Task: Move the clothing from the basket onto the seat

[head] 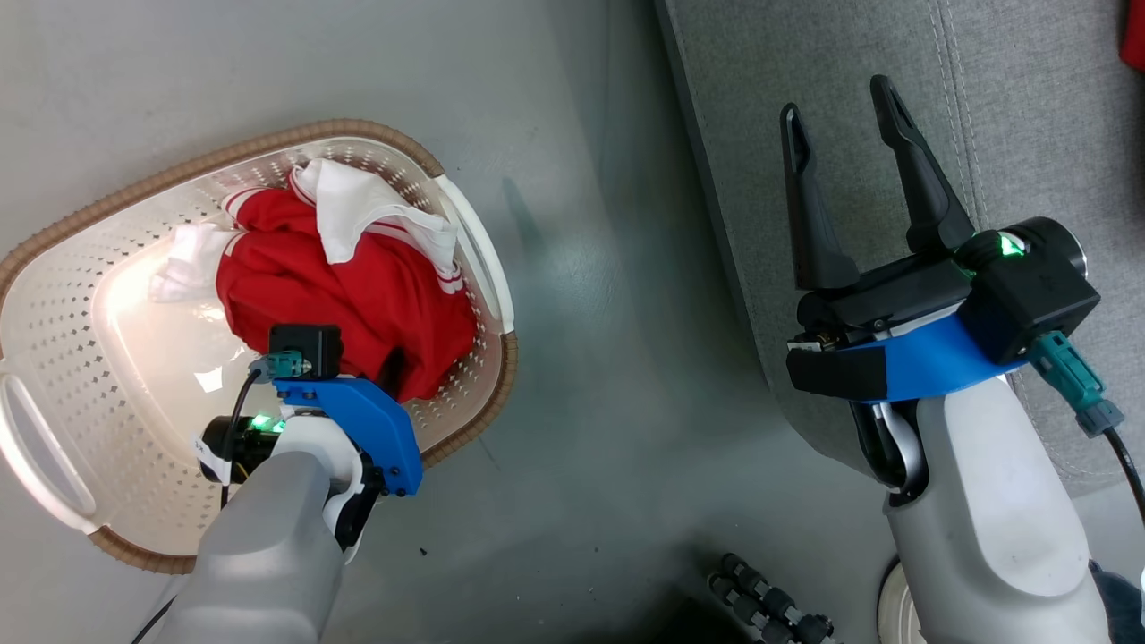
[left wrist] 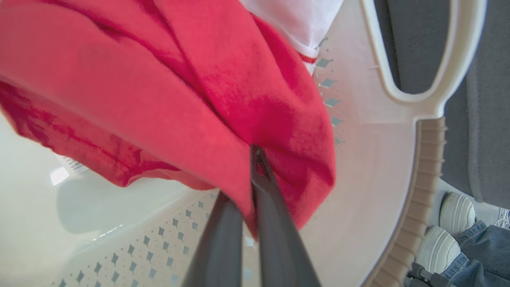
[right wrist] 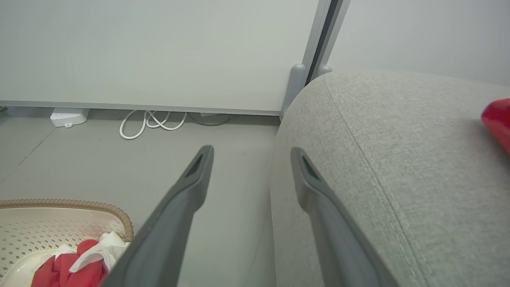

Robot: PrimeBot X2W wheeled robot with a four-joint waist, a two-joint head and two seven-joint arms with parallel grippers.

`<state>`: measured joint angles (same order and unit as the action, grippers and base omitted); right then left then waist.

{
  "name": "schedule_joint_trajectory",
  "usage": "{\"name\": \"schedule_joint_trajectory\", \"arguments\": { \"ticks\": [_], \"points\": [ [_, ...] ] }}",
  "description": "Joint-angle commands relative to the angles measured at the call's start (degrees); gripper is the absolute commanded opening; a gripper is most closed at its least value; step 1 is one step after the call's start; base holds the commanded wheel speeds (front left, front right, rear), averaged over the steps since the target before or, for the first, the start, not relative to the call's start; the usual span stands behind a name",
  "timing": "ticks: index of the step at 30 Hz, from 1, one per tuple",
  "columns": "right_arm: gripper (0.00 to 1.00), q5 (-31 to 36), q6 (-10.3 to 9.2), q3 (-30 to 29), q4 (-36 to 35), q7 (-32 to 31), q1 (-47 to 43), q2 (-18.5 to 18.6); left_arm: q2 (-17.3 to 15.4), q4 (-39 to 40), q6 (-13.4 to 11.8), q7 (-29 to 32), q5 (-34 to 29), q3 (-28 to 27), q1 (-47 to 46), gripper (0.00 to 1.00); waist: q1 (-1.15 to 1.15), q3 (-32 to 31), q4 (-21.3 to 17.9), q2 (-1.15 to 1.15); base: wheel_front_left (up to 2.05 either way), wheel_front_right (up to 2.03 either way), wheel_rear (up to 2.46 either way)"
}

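Left hand (left wrist: pixel 244 175) pinching bunched clothing (head: pixel 358 295), basket (head: pixel 224 157) long axis diagonal, right hand (head: pixel 836 100) spread, empty

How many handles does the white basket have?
2. One handle is on the basket's side nearest the grey seat; the other handle is on the opposite side.

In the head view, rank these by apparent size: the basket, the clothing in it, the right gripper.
1. basket
2. clothing
3. right gripper, though it hangs nearer the camera, so its true size against the clothing is unsure.
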<state>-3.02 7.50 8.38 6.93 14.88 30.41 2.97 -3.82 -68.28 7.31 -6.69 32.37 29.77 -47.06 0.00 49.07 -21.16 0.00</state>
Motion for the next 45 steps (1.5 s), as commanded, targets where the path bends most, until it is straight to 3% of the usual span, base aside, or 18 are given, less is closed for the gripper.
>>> {"name": "schedule_joint_trajectory", "arguments": {
  "ticks": [1, 8, 16, 30, 45],
  "points": [
    [1.00, 0.39, -0.03, -0.24, 0.19, 0.23, 0.54, -0.16, -0.31, -0.31, 0.20, -0.34, -0.02, 0.28, -0.68, 0.00, 0.00, -0.18, 0.15, 0.00, 0.00, 0.00, 0.00],
    [1.00, 1.61, -0.02, -0.68, 1.06, 0.29, -0.34, -0.16, 0.23, -0.13, 0.21, -1.54, 1.38, 2.10, 0.11, 0.00, 0.00, -2.69, 2.22, 0.00, 0.00, 0.00, 0.00],
    [1.00, 3.88, -0.02, -2.00, 3.26, -0.15, -2.30, -0.10, 0.76, 2.21, 0.21, -3.29, 3.54, 5.61, 2.63, 0.00, 0.00, -11.26, 6.83, 0.00, 0.00, 0.00, 0.00],
    [1.00, 7.30, -0.02, -2.63, 7.34, -4.34, -10.52, -0.06, 0.91, 12.91, 0.21, -2.62, 13.31, 19.62, 8.74, 0.00, 0.00, -37.74, 13.83, 0.00, 0.00, 0.00, 0.00],
    [1.00, 4.91, -0.02, -0.47, 6.71, -7.77, -20.26, -0.07, 0.84, 20.57, 0.22, -3.88, 18.42, 29.45, -1.01, 0.00, 0.00, -48.89, 17.13, 0.00, 0.00, 0.00, 0.00]
  ]
}}
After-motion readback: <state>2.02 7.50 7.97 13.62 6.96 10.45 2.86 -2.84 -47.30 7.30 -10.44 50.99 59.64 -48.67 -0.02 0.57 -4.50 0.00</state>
